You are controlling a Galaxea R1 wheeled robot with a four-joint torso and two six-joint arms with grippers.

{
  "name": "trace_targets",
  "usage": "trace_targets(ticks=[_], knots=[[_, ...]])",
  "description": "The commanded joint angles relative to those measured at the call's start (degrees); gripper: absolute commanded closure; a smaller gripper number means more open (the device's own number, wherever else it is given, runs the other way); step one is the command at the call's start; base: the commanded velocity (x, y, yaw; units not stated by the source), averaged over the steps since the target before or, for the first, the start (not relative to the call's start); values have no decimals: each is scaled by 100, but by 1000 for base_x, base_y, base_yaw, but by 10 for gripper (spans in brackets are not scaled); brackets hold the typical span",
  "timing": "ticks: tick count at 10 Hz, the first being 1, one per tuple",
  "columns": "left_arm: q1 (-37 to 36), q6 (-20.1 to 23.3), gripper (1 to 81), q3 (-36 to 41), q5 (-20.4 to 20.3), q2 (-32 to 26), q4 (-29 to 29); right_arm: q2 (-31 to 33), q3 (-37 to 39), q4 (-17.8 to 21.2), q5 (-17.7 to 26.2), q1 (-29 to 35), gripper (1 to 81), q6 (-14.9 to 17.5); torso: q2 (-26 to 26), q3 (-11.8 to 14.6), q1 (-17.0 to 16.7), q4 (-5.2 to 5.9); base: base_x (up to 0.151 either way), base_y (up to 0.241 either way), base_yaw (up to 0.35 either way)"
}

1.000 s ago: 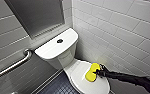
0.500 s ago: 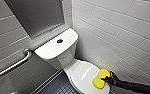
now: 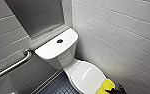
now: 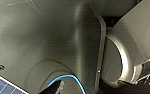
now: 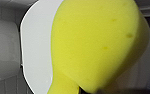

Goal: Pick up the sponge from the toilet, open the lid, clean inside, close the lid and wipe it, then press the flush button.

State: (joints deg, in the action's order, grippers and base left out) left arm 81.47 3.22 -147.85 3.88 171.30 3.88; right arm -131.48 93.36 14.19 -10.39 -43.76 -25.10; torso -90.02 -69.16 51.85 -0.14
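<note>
Sponge [image 3: 104, 87], clamped in the right gripper [image 3: 114, 90], has slid across the closed lid [image 3: 87, 75] to the lid's front edge within the last second. This looks like a wiping stroke, or carrying it clear before the lid is opened.

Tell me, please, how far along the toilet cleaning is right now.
Done: the sponge looks picked up, in the right gripper. In hand: it sits at the front edge of the closed lid. Probably left: opening, cleaning inside, closing, wiping, pressing the flush button.
</note>
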Motion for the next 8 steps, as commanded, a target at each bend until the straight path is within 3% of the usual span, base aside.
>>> trace_targets(ticks=[1,4,6,8], knots=[[163,56,10,54,518,27,-27,637,-565,49,-491,-328,811,5,0,0,0,0,0,0,0],[164,56,10,54,517,10,-27,953,-740,-91,-1140,-1349,811,-30,-2,0,0,0,0,0,0],[163,56,10,54,517,18,-27,1444,-1310,-616,-1194,-1842,811,14,-4,0,0,0,0,0,0],[172,56,10,89,509,27,-10,2061,-1945,-1059,-1185,-1861,811,14,-4,0,0,0,0,0,0]])
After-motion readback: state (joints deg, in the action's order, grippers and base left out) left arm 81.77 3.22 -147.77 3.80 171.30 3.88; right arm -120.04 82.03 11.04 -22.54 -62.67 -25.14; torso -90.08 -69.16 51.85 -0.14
